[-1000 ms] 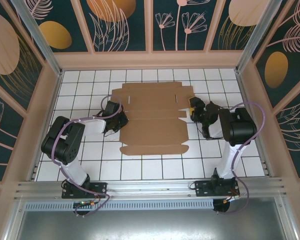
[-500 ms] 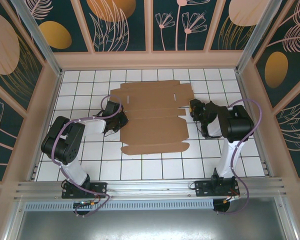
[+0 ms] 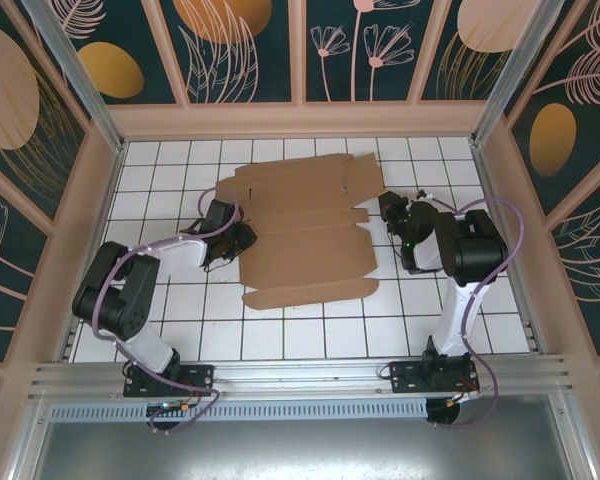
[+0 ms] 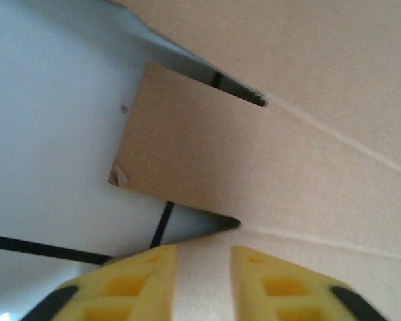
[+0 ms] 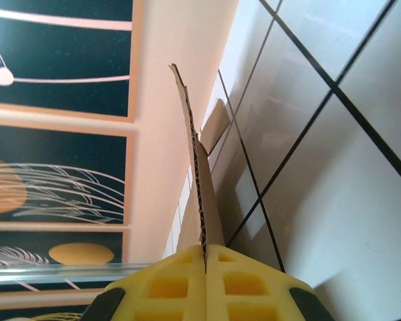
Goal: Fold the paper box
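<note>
**One flat sheet, an arm on each side, only the right one has a grip**

On the left, the left gripper (image 3: 238,238) sits at the left edge of the paper box (image 3: 305,240). In its wrist view the yellow fingers (image 4: 144,281) stand a narrow gap apart. The cardboard (image 4: 307,167) lies face-on right in front of them, one side tab poking out over the white bench (image 4: 47,134). They don't look like they've got hold of anything.

In the middle there's exactly one box, lying as an unfolded die-cut sheet on the tiled bench (image 3: 280,340) and turned a little off the grid. Its crease lines run left to right, so the panels stack from far to near between the two arms.

On the right, the right gripper (image 3: 388,210) is at the sheet's right edge. Its fingers (image 5: 237,281) are pressed together on the cardboard (image 5: 204,200), which rises edge-on off the bench (image 5: 334,167).

Count: one sheet, two grippers. Both are at the sheet, so the next fold probably depends on that pinched right flap swinging inward, to the left.
</note>
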Tool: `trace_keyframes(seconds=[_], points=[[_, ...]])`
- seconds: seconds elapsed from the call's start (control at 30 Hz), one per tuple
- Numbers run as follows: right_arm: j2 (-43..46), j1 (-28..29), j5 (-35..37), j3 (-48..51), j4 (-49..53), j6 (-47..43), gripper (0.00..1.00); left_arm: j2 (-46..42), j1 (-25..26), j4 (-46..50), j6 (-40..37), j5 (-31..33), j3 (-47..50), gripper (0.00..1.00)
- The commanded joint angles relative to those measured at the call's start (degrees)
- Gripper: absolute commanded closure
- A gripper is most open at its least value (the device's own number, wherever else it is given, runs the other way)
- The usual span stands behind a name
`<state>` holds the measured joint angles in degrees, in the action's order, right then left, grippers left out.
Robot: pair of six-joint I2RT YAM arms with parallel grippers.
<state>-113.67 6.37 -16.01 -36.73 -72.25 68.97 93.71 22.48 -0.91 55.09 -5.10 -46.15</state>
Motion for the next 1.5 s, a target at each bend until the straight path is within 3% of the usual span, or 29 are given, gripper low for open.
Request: trace_keyframes(seconds=[0.0, 0.13, 0.27, 0.43, 0.53, 0.63, 0.83, 1.0, 1.2, 1.23, 1.3, 1.33, 1.47], points=[[4.93, 0.36, -0.54, -2.09, 2.87, -6.65, 0.98, -5.98, -0.42, 4.52, -2.29, 1.10, -1.63, 0.61], [11.35, 0.23, 0.83, -3.81, 11.42, -13.77, 1.00, -13.70, -0.42, 10.68, -7.19, 5.29, -3.87, 0.51], [21.62, 0.11, 5.22, -10.94, 29.74, -25.34, 1.00, -22.46, -0.42, 15.07, -11.13, 12.52, -5.68, 0.47], [29.69, 0.30, 13.01, -28.51, 54.12, -41.80, 1.00, -31.20, -0.40, 14.57, -13.19, 24.18, -4.46, 0.44], [31.06, 1.65, 16.36, -41.31, 64.58, -52.01, 1.00, -33.90, -0.41, 13.75, -14.38, 27.68, -2.81, 0.42], [31.14, 5.89, 20.80, -52.60, 71.14, -62.69, 1.00, -34.54, -0.40, 13.57, -14.07, 28.56, -1.44, 0.42], [25.04, 21.35, 30.55, -69.80, 83.02, -83.16, 1.00, -35.53, -0.41, 13.65, -13.85, 31.17, -1.36, 0.42], [20.25, 32.98, 35.99, -66.33, 85.28, -85.61, 1.00, -35.79, -0.44, 14.23, -13.39, 32.65, -2.16, 0.43], [13.30, 44.58, 39.16, -46.30, 73.97, -72.78, 1.00, -36.64, -0.40, 18.75, -13.62, 39.80, -6.06, 0.43], [10.91, 46.16, 38.65, -44.12, 72.35, -69.59, 0.96, -37.16, -0.42, 19.34, -13.58, 41.48, -6.89, 0.43], [7.05, 48.28, 35.44, -42.43, 69.68, -65.31, 0.59, -38.30, -0.42, 19.70, -13.68, 43.57, -7.98, 0.43], [6.11, 48.93, 33.48, -42.12, 68.41, -63.67, 0.50, -38.60, -0.42, 19.63, -13.69, 44.07, -8.62, 0.43], [11.78, 46.16, 24.27, -37.64, 60.68, -58.48, 0.30, -37.02, -0.42, 17.17, -16.33, 39.14, -9.22, 0.42]])
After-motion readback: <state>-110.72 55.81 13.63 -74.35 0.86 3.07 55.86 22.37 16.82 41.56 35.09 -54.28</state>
